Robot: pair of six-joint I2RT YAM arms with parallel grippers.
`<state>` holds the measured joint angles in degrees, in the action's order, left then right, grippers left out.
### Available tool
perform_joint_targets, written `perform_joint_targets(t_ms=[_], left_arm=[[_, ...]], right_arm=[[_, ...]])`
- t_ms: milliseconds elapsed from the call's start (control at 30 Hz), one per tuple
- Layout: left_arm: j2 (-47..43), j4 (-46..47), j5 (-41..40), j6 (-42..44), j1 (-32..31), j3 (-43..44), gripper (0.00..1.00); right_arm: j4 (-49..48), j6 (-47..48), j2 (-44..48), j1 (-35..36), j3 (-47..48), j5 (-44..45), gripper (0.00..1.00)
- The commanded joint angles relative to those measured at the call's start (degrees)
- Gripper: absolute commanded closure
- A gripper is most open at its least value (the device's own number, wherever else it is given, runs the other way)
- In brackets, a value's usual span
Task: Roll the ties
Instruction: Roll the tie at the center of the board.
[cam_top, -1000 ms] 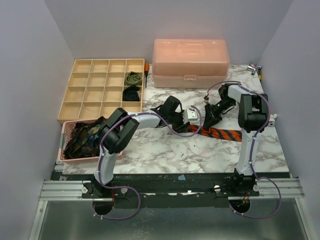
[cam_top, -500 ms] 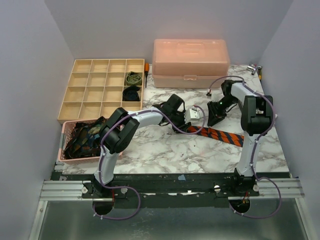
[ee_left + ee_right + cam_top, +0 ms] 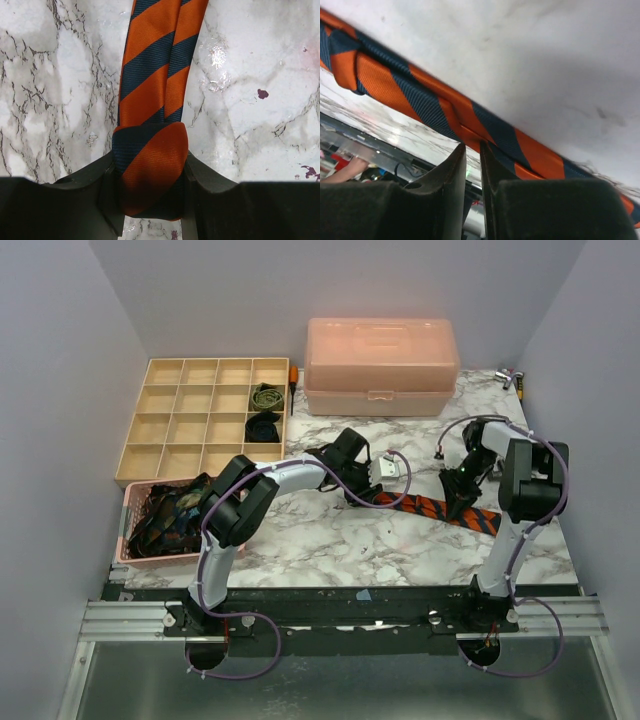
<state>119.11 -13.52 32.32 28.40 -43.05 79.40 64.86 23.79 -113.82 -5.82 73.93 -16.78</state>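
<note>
An orange-and-navy striped tie (image 3: 440, 508) lies across the marble table (image 3: 330, 535) right of centre. Its left end is rolled into a small coil (image 3: 150, 170), and my left gripper (image 3: 150, 172) is shut on that coil from both sides. The rest of the striped tie (image 3: 155, 65) runs straight away from the coil, flat on the table. My right gripper (image 3: 462, 504) stands low over the tie's far part. Its fingers (image 3: 455, 170) are almost together, with the tips at the folded edge of the striped tie (image 3: 435, 107).
A pink basket (image 3: 130, 530) at the front left holds several loose dark ties (image 3: 170, 512). The wooden compartment tray (image 3: 205, 415) holds an olive rolled tie (image 3: 267, 397) and a dark one (image 3: 263, 426). A pink lidded box (image 3: 380, 365) stands at the back, with small tools (image 3: 512, 378) at the back right.
My right gripper has slid right and nearer along the striped tie, and the tie's free end has swung toward the front right. The left gripper has kept its hold on the coil.
</note>
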Motion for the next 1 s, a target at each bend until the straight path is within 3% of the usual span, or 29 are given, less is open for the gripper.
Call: perform_joint_targets(t_ms=[0, 133, 300, 400, 500, 633, 767, 967], left_arm=[[4.73, -14.14, -6.59, -0.9, 0.33, -3.81, 1.0], [4.95, -14.46, -6.81, -1.01, 0.08, -3.57, 1.0], [5.5, -14.88, -6.75, -0.91, 0.04, -3.05, 1.0], [5.52, -14.93, -6.5, -0.81, 0.0, -2.96, 1.0], [5.51, -14.87, -6.48, -0.63, 0.04, -3.11, 1.0], [5.5, -15.13, -6.19, -0.31, 0.0, -3.18, 1.0], [5.6, -15.25, -6.11, -0.27, -0.02, -3.16, 1.0], [5.73, -15.47, -6.19, -0.33, -0.02, -3.07, 1.0]], right_arm=[[-5.77, 1.37, -8.28, -1.73, 8.57, 7.95, 0.78], [-3.72, 3.01, -11.37, -1.8, 14.39, 8.0, 0.77], [-2.75, 4.54, -8.92, -1.83, 12.86, 8.38, 0.75], [0.74, 4.34, -5.5, -1.74, 14.53, -0.99, 0.67], [5.97, 2.12, -4.09, -1.37, 18.3, -16.92, 0.55], [3.29, -4.78, -5.29, 1.67, 16.99, -36.19, 0.51], [-4.63, -13.94, -7.97, 5.81, 13.98, -45.09, 0.55], [-13.39, -20.25, -8.11, 13.66, 10.81, -47.77, 0.55]])
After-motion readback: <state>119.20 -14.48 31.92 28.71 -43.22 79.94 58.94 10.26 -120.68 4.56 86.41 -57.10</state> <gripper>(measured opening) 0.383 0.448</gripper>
